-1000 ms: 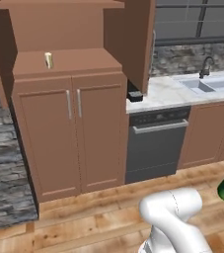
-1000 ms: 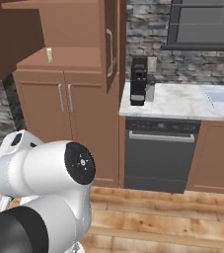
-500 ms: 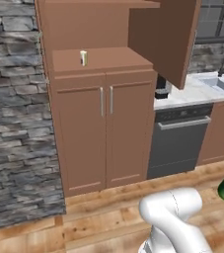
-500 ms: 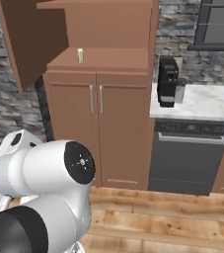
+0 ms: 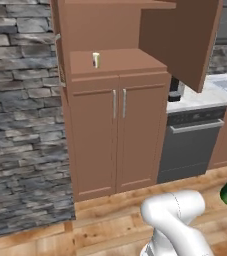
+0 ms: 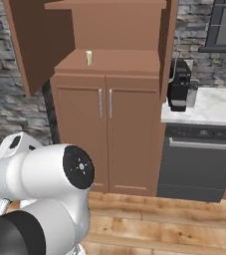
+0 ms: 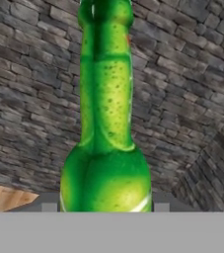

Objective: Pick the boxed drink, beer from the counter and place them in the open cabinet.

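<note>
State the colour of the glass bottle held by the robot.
Bright green; the slim glass bottle shows best in the hand view.

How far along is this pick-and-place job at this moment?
Done: the boxed drink already stands on the open cabinet shelf. In hand: the beer sits in the gripper, seen close in the hand view, and at the left base view's right edge. Left: setting the beer in the cabinet.

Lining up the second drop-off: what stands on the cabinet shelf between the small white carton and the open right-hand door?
Nothing: in the left base view the reddish-brown shelf is bare between the small white carton and the open door.
</note>
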